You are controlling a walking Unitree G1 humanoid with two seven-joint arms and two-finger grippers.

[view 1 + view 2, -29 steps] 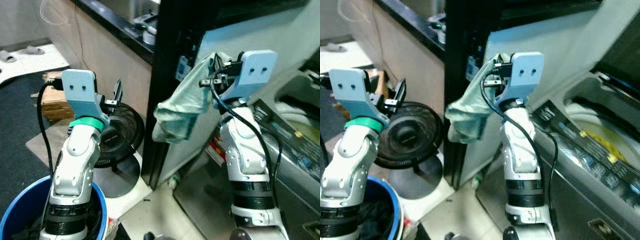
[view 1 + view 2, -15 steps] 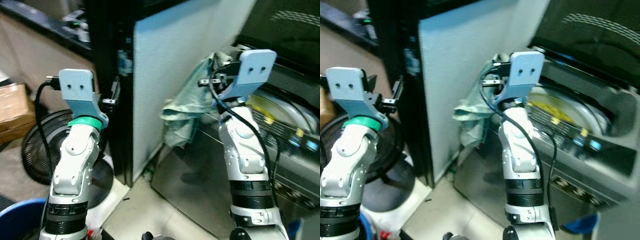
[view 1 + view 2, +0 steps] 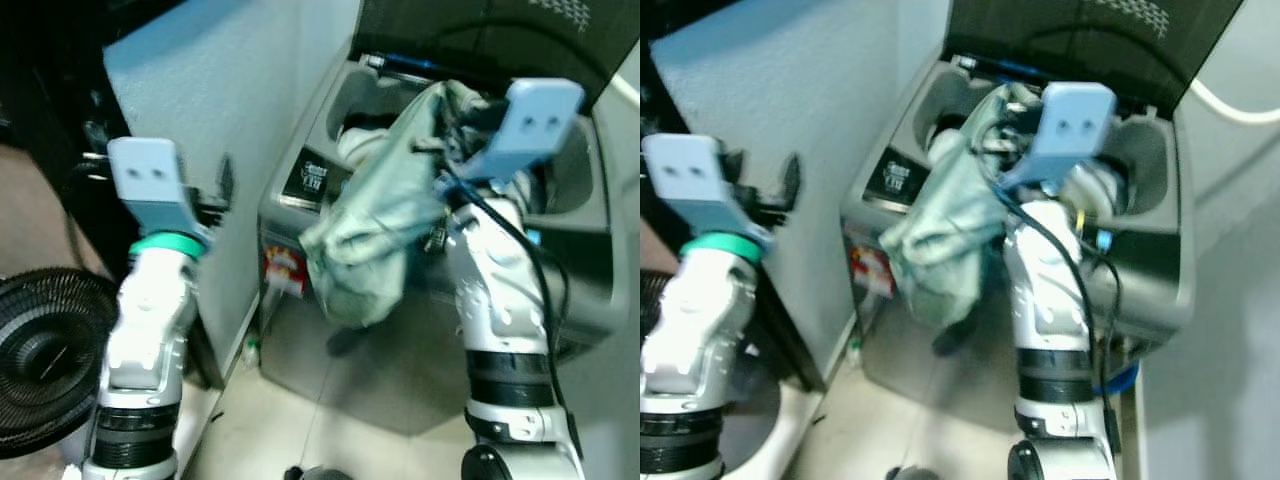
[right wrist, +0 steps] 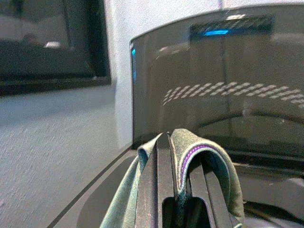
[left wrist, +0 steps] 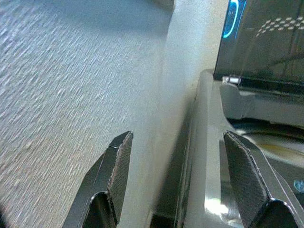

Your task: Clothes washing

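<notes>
1. We see the pale green garment point(image 3: 375, 220) hanging from our right gripper point(image 3: 452, 120), bunched and drooping below and to the left of it, in front of the washing machine point(image 3: 330, 330).
2. The garment's top edge sits level with the machine's open top; the lower bulk hangs over the front left corner of the cabinet, outside the tub point(image 3: 960, 100).
3. Right gripper is clamped on the garment: in the right wrist view the two fingers point(image 4: 161, 185) are pressed together with a fold of green cloth, purple-stitched hem, wrapped over them.
4. The raised dark lid point(image 4: 209, 76) stands behind it.
5. Left gripper point(image 5: 173, 175) is held up beside the textured grey panel point(image 3: 230, 110), left of the machine. Its fingers are spread wide, nothing between them, touching nothing.
6. A black fan point(image 3: 40, 350) sits on the floor at far left.
</notes>
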